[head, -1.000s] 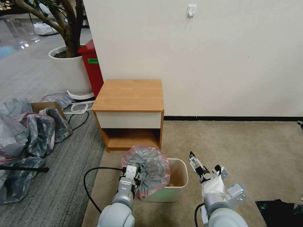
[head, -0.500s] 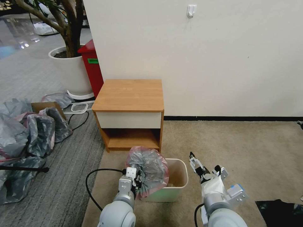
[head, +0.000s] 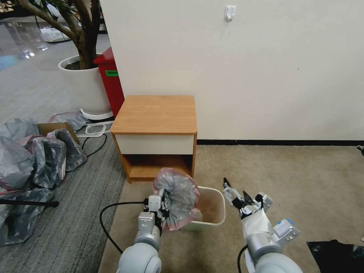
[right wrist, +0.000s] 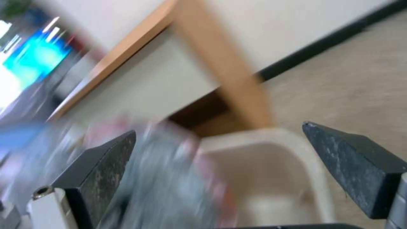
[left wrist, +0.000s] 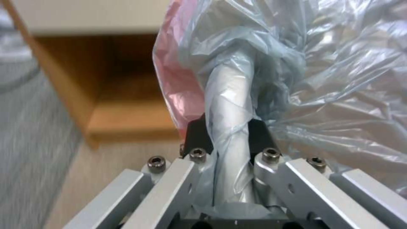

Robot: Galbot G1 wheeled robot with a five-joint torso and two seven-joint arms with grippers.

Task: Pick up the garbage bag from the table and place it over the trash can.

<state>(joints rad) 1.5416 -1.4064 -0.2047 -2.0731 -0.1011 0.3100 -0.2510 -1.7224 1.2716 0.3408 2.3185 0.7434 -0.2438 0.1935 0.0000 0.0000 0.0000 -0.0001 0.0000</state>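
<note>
Grey plastic garbage bag [head: 178, 201] clamped in left gripper [head: 162, 206] at trash can [head: 214, 218] left rim; right gripper [head: 235, 192], jaws apart, beside can's right.

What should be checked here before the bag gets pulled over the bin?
1. Left gripper clamped on the garbage bag: ok, a twisted bunch sits between the fingers.
2. Bag off the table: ok.
3. Bag mouth open over the trash can: not ok, it hangs bunched over the can's left side.
4. Right gripper open to take the rim: ok, beside the can.
5. Can upright, rim unobstructed on the right: ok.
</note>
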